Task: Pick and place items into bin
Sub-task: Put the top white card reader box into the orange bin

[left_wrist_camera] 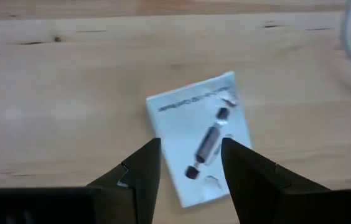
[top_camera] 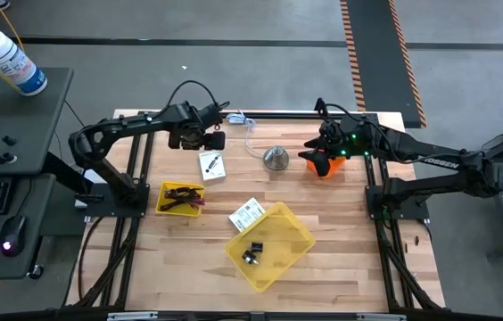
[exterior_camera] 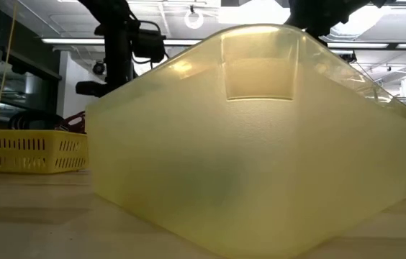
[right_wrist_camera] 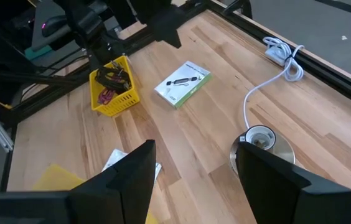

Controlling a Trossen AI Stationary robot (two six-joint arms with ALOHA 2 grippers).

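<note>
A white box with a picture of a black device (left_wrist_camera: 185,109) lies flat on the wooden table (top_camera: 341,267). My left gripper (left_wrist_camera: 191,142) hangs open just above it, pointing down, a finger over each side of the box (top_camera: 211,166). My right gripper (right_wrist_camera: 195,147) stands open and raised at the far right (top_camera: 316,159), touching nothing. The yellow bin (top_camera: 292,227) sits near the middle with a black clip (top_camera: 253,252) inside. A white printed label card (top_camera: 246,214) rests against the bin's far left rim. A coiled black cable and purple tool lie in a small yellow basket (top_camera: 180,198).
A silver cone-shaped metal piece (top_camera: 276,158) stands between the two grippers, close to my right one (right_wrist_camera: 259,140). A white cord (right_wrist_camera: 275,68) runs from the far edge to the silver piece. In the low view the bin's wall (exterior_camera: 260,144) fills the front; the basket (exterior_camera: 23,151) is at left.
</note>
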